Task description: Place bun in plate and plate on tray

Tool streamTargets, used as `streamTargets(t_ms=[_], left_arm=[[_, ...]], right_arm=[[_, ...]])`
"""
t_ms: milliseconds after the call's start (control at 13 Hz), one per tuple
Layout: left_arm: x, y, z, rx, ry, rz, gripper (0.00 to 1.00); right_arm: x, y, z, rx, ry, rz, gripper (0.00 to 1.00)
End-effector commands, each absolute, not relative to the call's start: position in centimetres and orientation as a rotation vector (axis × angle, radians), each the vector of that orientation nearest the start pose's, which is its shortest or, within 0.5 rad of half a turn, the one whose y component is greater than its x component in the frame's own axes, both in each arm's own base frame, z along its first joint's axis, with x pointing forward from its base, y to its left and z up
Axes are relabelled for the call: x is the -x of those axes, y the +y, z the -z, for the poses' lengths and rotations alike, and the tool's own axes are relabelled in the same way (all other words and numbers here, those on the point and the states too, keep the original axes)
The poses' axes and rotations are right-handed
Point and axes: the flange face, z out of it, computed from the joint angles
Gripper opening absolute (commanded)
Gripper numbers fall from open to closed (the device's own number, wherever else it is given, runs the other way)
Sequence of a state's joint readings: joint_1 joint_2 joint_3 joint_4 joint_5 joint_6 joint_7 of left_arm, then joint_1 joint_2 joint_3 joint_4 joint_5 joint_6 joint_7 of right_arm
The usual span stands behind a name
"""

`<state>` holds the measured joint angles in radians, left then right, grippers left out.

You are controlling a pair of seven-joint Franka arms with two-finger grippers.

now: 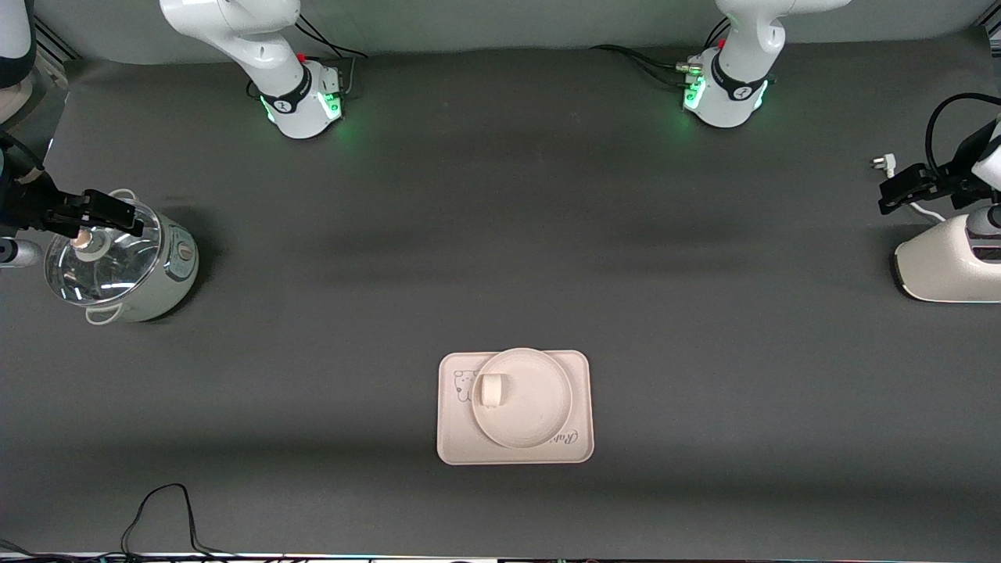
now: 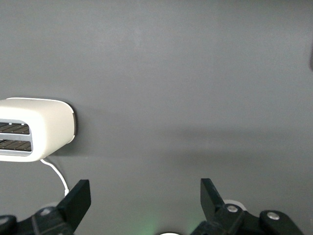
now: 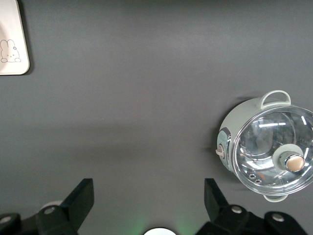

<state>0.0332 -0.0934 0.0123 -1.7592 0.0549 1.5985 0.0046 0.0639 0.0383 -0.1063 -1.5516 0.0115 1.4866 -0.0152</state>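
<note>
Bun sitting in plate, plate resting on tray, nearer front camera, mid-table. Left gripper hanging over table beside toaster, fingers apart, holding nothing. Right gripper hovering over table beside glass-lidded cooker, fingers spread, holding nothing.

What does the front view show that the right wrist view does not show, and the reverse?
Only the front view shows the bun lying in the plate, the plate standing on the tray, the toaster at the left arm's end of the table, and the left gripper over the table beside the toaster. Only the right wrist view shows the rabbit drawing on the tray's corner clearly. Both show the lidded pot with its glass lid, a part of the tray, and the open right gripper, which holds nothing.
</note>
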Motion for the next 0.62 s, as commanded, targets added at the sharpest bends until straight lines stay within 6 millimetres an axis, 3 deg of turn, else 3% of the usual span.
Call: streamTargets(t_ms=[0,538], left_arm=[[-51.81,2.97,-59.38,3.098,-0.051,-0.116,1.0],[-51.84,2.97,-59.59,3.098,-0.052,-0.109,1.0]], right_arm=[[-55.35,-2.1,-60.76,3.15,0.003,-0.146,1.0],[-55.47,-1.94,-60.4,3.151,-0.009,-0.129,1.0]])
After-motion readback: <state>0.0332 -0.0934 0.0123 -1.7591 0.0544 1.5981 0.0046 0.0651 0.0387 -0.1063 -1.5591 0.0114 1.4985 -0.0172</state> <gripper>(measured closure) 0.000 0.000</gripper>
